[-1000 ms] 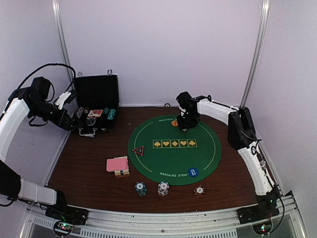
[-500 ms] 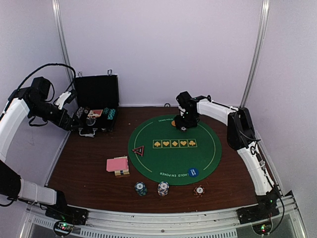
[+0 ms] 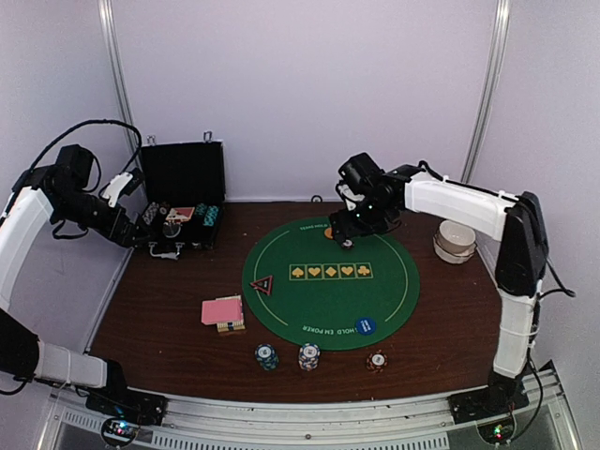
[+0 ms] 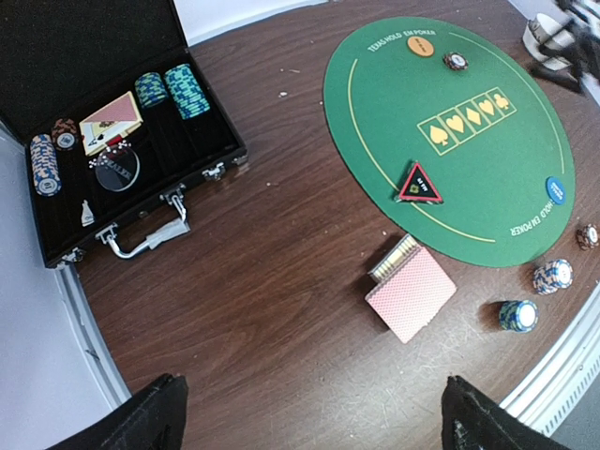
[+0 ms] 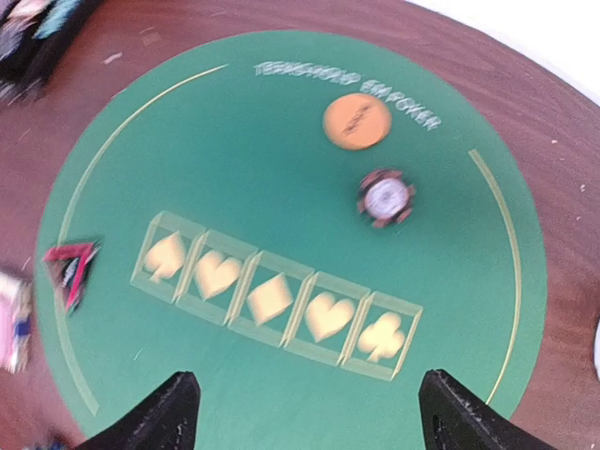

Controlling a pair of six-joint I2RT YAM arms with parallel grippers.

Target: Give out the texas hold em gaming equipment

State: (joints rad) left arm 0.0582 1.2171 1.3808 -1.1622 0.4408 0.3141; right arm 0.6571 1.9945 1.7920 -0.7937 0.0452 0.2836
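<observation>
- Laid on the green mat (image 3: pixel 394 281): orange disc (image 5: pixel 356 120) at the far edge, red chip (image 5: pixel 385 198) just beside it, blue disc (image 3: pixel 366 326) at the near edge, triangle marker (image 3: pixel 262 284) on the left.
- The right wrist view is blurred, so it cannot be told whether the red chip is single or a short pile.
- Set on the tabletop (image 3: pixel 159 319) along the mat's near rim: teal stack (image 3: pixel 266 355), white-blue stack (image 3: pixel 309 356), red stack (image 3: pixel 377 360).
- Pink-backed cards (image 3: pixel 222 310) are piled left of the mat, undealt.
- Spare chips (image 4: pixel 178 89) and a deck (image 4: pixel 111 122) are seen in the black case (image 3: pixel 183 173).
- Right fingers (image 5: pixel 173 417) are spread wide above the mat by the red chip; nothing is held.
- Left fingers (image 4: pixel 150 417) are fully parted and empty, near the case.
- Progress is judged as roughly midway. The dealing of cards and the far-side chips are left.
</observation>
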